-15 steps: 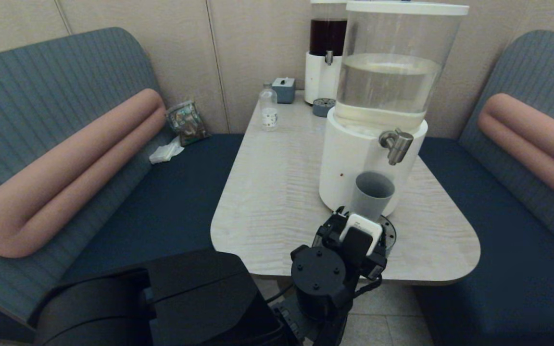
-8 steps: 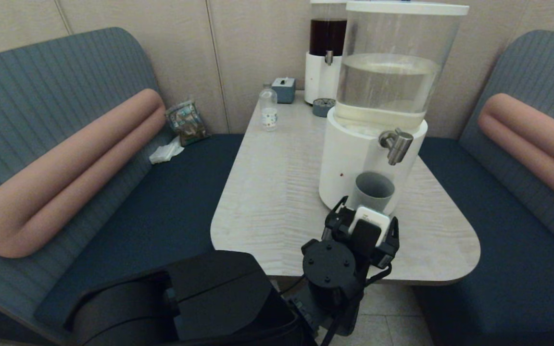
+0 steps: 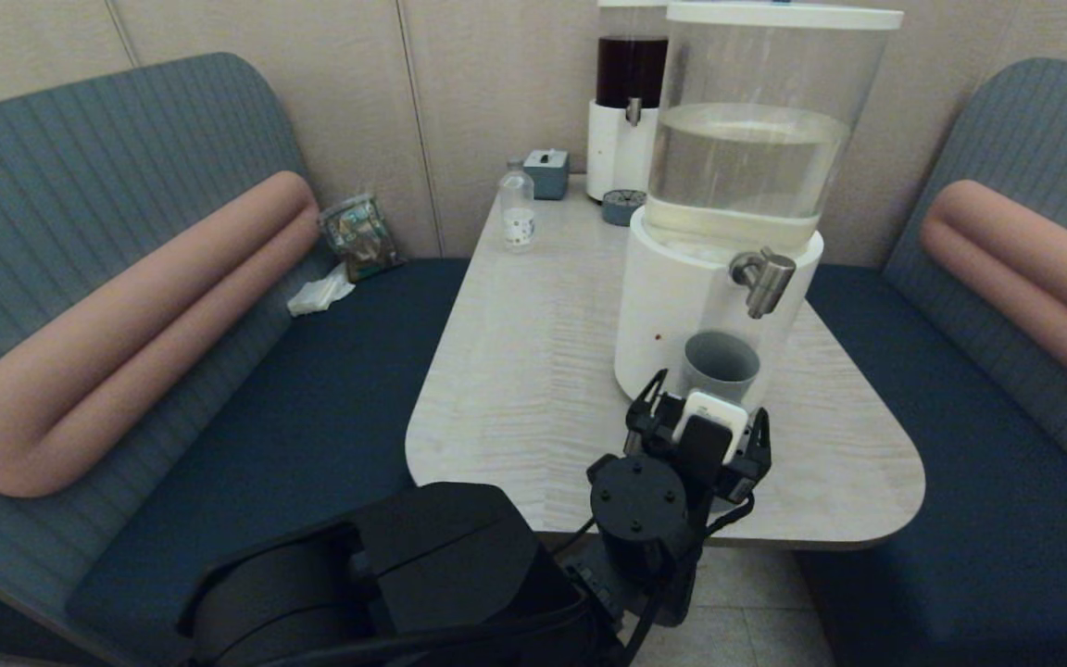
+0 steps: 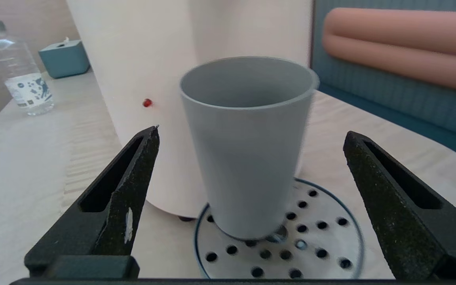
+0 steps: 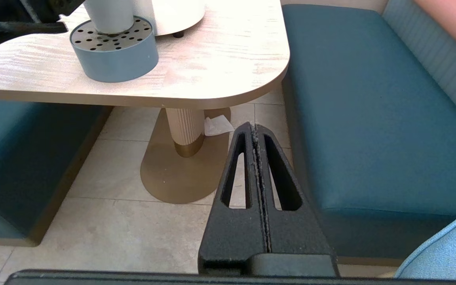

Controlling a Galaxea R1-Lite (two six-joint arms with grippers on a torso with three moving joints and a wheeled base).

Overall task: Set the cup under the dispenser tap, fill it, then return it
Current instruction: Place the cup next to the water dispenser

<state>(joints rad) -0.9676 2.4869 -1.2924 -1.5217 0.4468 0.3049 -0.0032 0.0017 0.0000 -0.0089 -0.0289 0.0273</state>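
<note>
The grey-blue cup [image 3: 719,364] [image 4: 247,150] stands upright on the round perforated drip tray [image 4: 323,237] [image 5: 115,59], against the white base of the clear-liquid dispenser [image 3: 682,315]. The steel dispenser tap [image 3: 761,278] juts out above it, slightly to the right of the cup's mouth. My left gripper [image 3: 705,408] [image 4: 250,134] is open, its black fingers [image 4: 133,178] on either side of the cup with clear gaps, touching nothing. My right gripper [image 5: 255,126] hangs shut and empty below table height by the right bench.
A clear bottle [image 3: 517,215] [image 4: 18,79], a small teal box [image 3: 547,172], a second small tray [image 3: 624,206] and the dark-liquid dispenser [image 3: 628,102] stand at the table's far end. Blue benches flank the table [image 3: 515,389]; its rounded near edge is just behind my left wrist.
The left fingers have spread wide and let go of the cup. The cup still stands straight on the drip tray.
</note>
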